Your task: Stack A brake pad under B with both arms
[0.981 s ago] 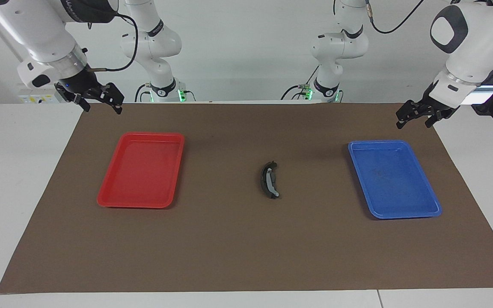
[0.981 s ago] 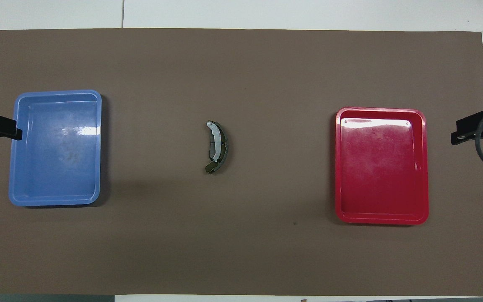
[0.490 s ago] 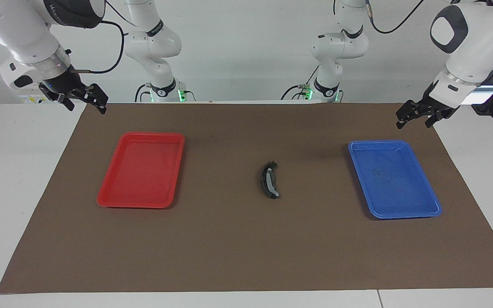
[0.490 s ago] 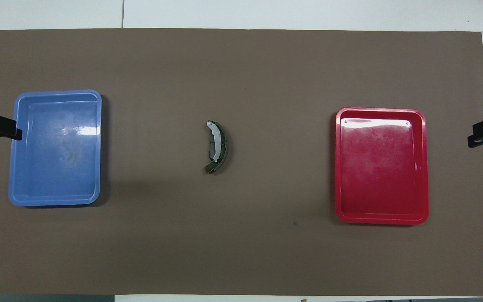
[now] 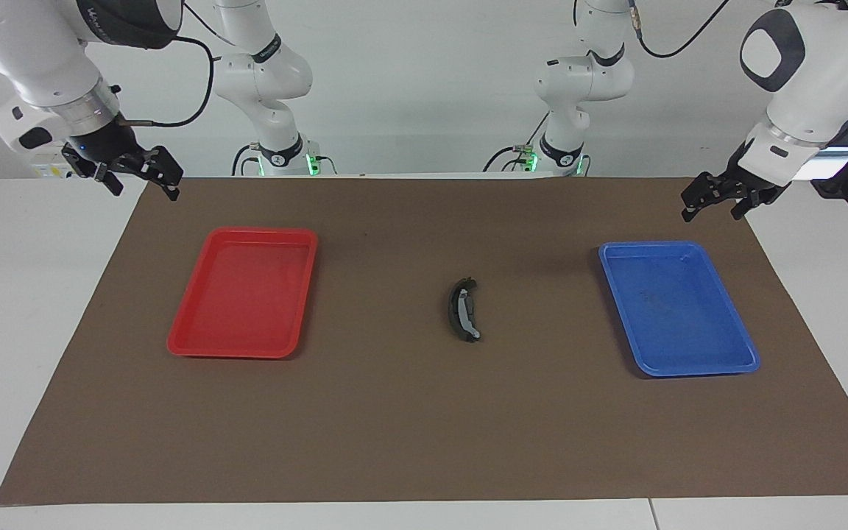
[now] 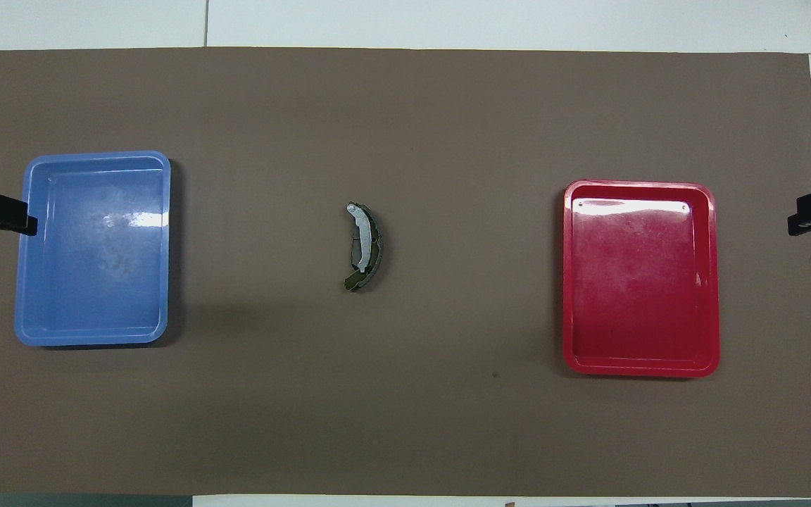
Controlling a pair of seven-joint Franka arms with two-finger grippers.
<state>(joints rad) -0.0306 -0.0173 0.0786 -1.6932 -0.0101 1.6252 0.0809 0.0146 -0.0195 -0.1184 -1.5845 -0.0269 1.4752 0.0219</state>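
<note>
Mat [image 5: 424, 442], brown, one, covers the table. Trays: one red tray [image 5: 196, 346], one blue tray [image 5: 748, 364], both bare. Grippers: left gripper [image 5: 711, 202] and right gripper [image 5: 140, 177] raised at mat ends, jaws apart, nothing held. B [image 5: 464, 309] lies mid-mat on the A brake pad [image 6: 375, 248]. Stack looks complete; no further move needed.

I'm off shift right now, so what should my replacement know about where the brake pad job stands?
Left gripper: open, empty, in the air by the blue tray.
Right gripper: open, empty, at the mat's edge near the red tray.
B lies mid-mat between the trays, with the A brake pad showing beneath it. Both trays hold nothing.
Done: the stack looks made.
Left: apparently nothing.
</note>
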